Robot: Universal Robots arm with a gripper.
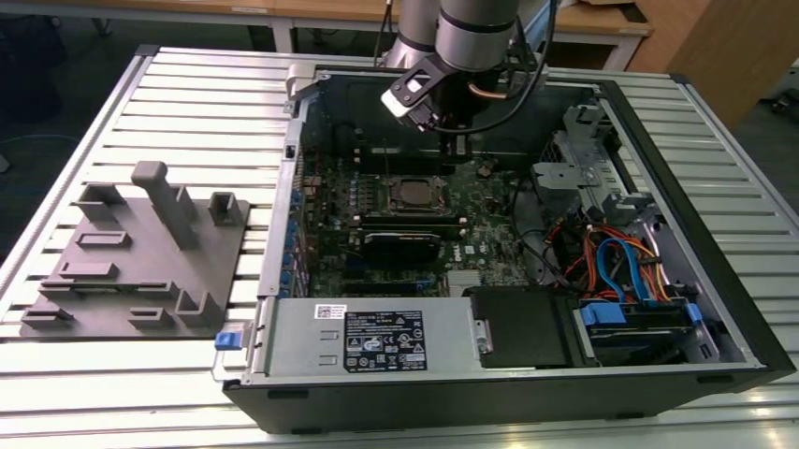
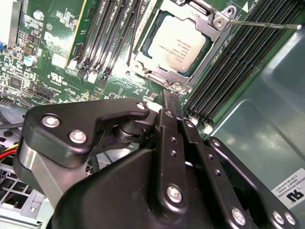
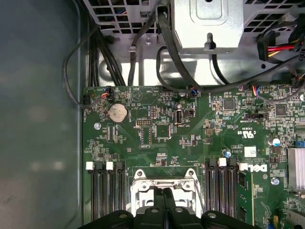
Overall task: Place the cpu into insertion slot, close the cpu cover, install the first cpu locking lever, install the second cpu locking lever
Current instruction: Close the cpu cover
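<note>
The cpu [image 2: 178, 45], a flat silver-grey square, lies in the insertion slot [image 1: 385, 195] on the green board. The silvery cpu cover [image 2: 215, 29] lies flat as a frame around it. A thin metal lever rod [image 2: 267, 24] juts out from one corner of the cover. A second thin rod [image 2: 135, 33] runs along another side. My gripper [image 2: 170, 95] is shut with nothing between its narrow black fingers. Its tips hover just above the socket's near edge. In the exterior view the gripper [image 1: 456, 148] hangs over the board just behind the socket. The first wrist view has the gripper [image 3: 164, 194] over the cover [image 3: 164, 175].
Long black memory slots [image 2: 233, 62] flank the socket. The open computer case [image 1: 699, 309] holds a power supply [image 1: 374, 341] at the front and bundled cables [image 1: 612, 262] on the exterior view's right. A grey fixture [image 1: 138, 262] sits on the slatted table at the exterior view's left.
</note>
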